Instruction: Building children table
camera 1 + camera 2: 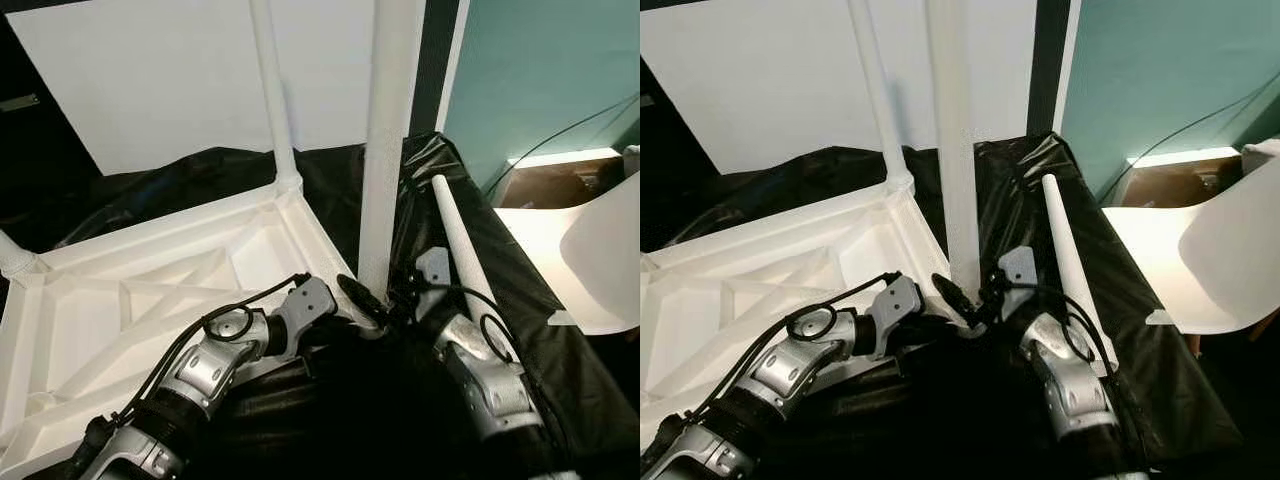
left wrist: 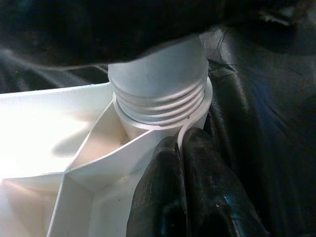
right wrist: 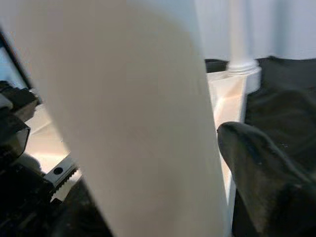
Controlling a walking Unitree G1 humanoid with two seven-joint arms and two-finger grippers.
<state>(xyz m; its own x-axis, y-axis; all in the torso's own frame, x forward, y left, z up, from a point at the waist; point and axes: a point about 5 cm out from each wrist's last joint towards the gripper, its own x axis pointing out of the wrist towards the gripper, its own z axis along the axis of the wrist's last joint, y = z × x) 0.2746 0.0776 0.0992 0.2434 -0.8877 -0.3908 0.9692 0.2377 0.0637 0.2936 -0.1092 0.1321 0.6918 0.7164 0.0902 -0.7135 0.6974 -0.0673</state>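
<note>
Right gripper (image 1: 980,292) clamped on stiff, light, slippery white plastic leg (image 1: 952,140); left gripper (image 2: 183,197) together, bracing upturned white tabletop (image 1: 150,290) corner socket.

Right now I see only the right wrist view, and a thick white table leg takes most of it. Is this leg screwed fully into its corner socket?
Observer: Not fully. In the left wrist view, several turns of thread on the table leg sit above the corner socket.
Operator: Where is the left gripper?
Observer: The left gripper is at that socket's collar, fingers closed together. The right gripper holds the leg just above it.
Operator: Are there other legs not yet fitted?
Observer: One spare leg lies on the black sheet, to the right of the upturned tabletop.
</note>
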